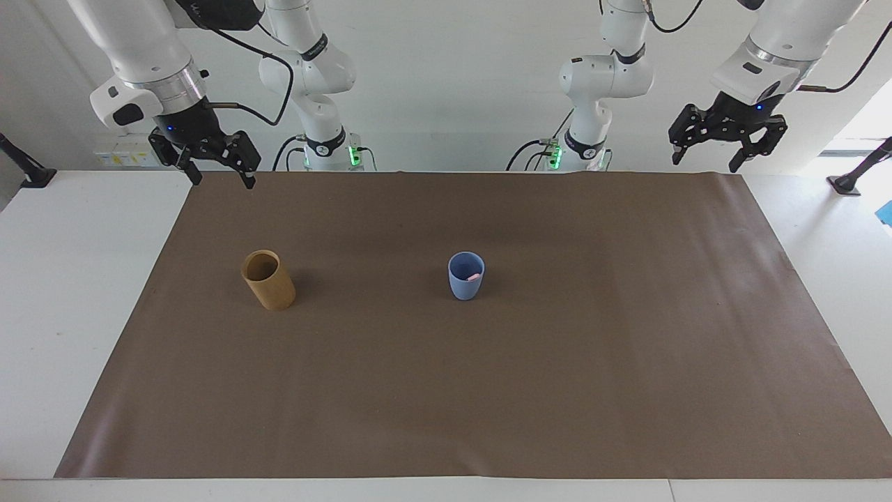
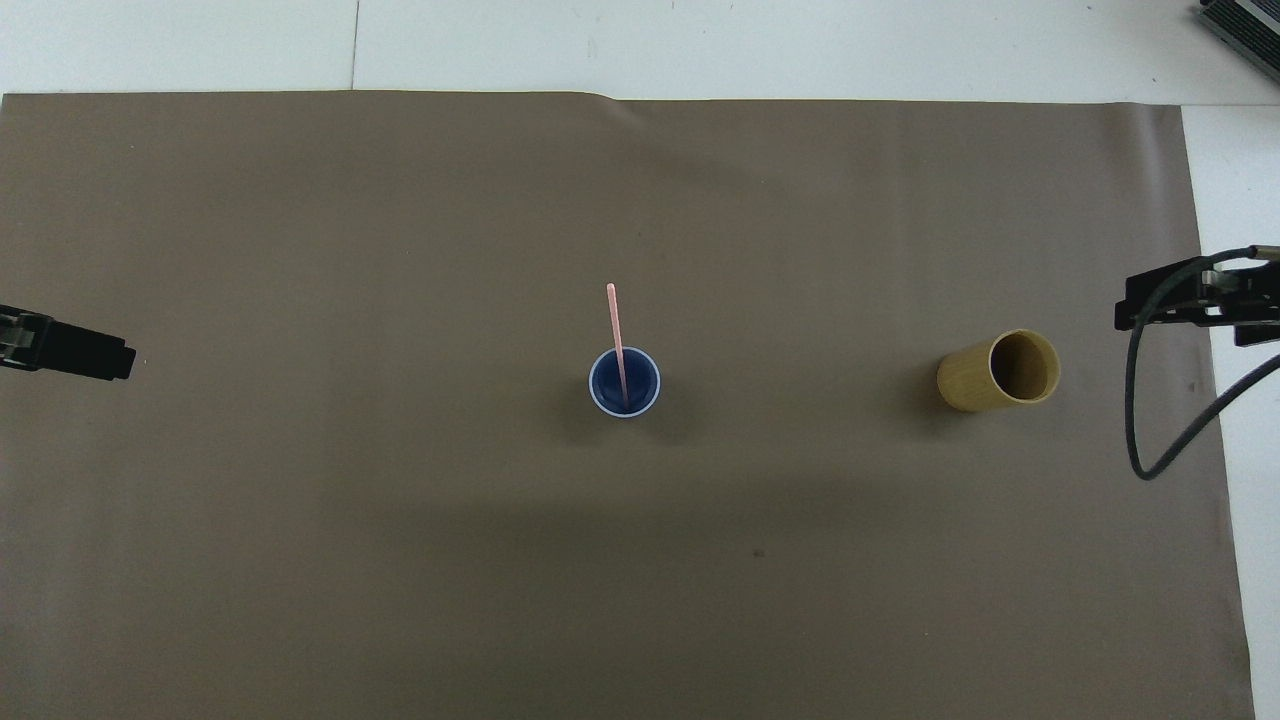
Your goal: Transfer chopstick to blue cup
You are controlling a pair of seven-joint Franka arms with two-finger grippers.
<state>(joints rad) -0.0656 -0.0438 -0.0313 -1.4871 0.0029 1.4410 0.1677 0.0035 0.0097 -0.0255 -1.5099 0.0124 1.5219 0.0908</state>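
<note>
The blue cup (image 1: 466,282) stands upright mid-mat; it also shows in the overhead view (image 2: 597,392). One pale pink chopstick (image 2: 616,335) stands in it, its top leaning away from the robots. In the facing view only its pink end (image 1: 473,277) shows at the rim. My right gripper (image 1: 223,181) is open and empty, raised over the mat's edge near the right arm's base. My left gripper (image 1: 704,164) is open and empty, raised over the middle of the mat's edge at the left arm's end, and waits.
A tan-brown cylindrical cup (image 1: 268,280) stands toward the right arm's end of the table, level with the blue cup; it looks empty in the overhead view (image 2: 1000,372). A brown mat (image 1: 557,390) covers the white table. A black cable (image 2: 1135,400) hangs from the right arm.
</note>
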